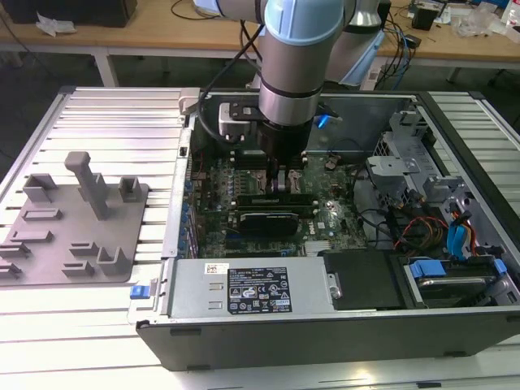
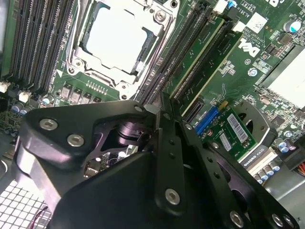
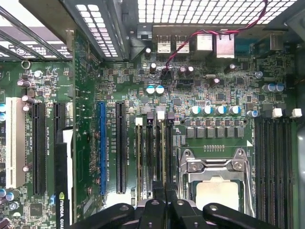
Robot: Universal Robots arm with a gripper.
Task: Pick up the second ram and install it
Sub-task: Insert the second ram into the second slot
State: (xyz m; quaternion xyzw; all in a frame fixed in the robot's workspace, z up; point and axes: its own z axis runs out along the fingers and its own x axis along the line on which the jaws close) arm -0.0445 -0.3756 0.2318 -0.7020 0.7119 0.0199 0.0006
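**While the pincer hangs low over the memory slots, a green strip stands just beside its tips**

Where the arm reaches down into the open computer case (image 1: 154, 333), the gripper (image 1: 280, 185) sits low over the motherboard (image 1: 329, 219). In both wrist views its black fingers (image 2: 167, 143) are drawn together, the tips almost meeting. Whether they pinch anything, I cannot tell. In the second wrist view the gripper (image 2: 162, 112) lines up with the long black memory slots (image 2: 183, 45) that run alongside the CPU socket (image 2: 116, 40).

As far as I can judge, the second ram (image 2: 202, 50) is the slim green strip standing on edge in that bank of slots. It is just beyond the fingertips and on the side away from the socket. A second green strip (image 2: 224, 59) stands parallel to it, one slot further out. Neither appears to touch the fingers.

In the first wrist view the gripper (image 3: 164, 191) points along those slots (image 3: 157, 152). There the socket (image 3: 217, 176) lies to one side and a blue expansion slot (image 3: 102, 148) to the other.

In the exterior view the grey fixture tray (image 1: 49, 244), with its post and blocks, lies on the ribbed table (image 1: 122, 122). It is well apart from the case, towards the exterior view's left. A power supply (image 1: 252, 288) sits in the case's near edge.
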